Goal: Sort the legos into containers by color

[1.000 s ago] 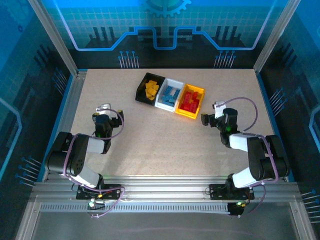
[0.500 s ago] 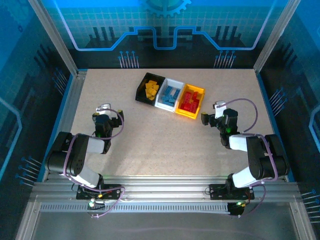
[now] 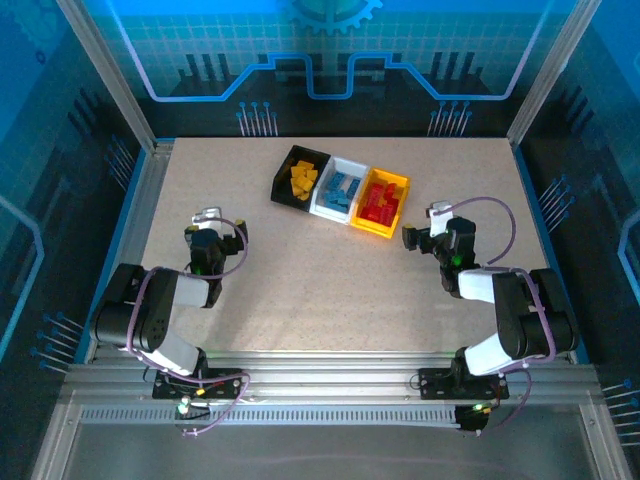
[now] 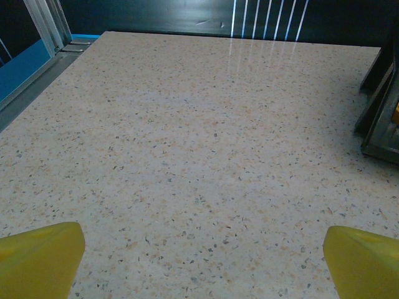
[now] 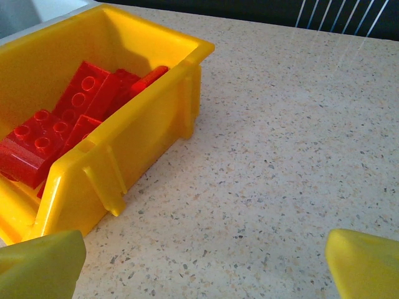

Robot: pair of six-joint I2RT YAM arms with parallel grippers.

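Bare speckled worktop (image 3: 330, 290): left claw (image 4: 202, 258) and right claw (image 5: 204, 256) gape empty; swinging sideways, the right could bump the yellow bin (image 5: 134, 128).

Speckled beige tabletop (image 3: 300, 270); aluminium frame rails (image 3: 330, 375) at near edge; blue patterned backdrop (image 3: 330, 50) behind.

Wrist views: yellow bin (image 5: 156, 124) runs off the left edge, black bin (image 4: 381, 124) off the right edge
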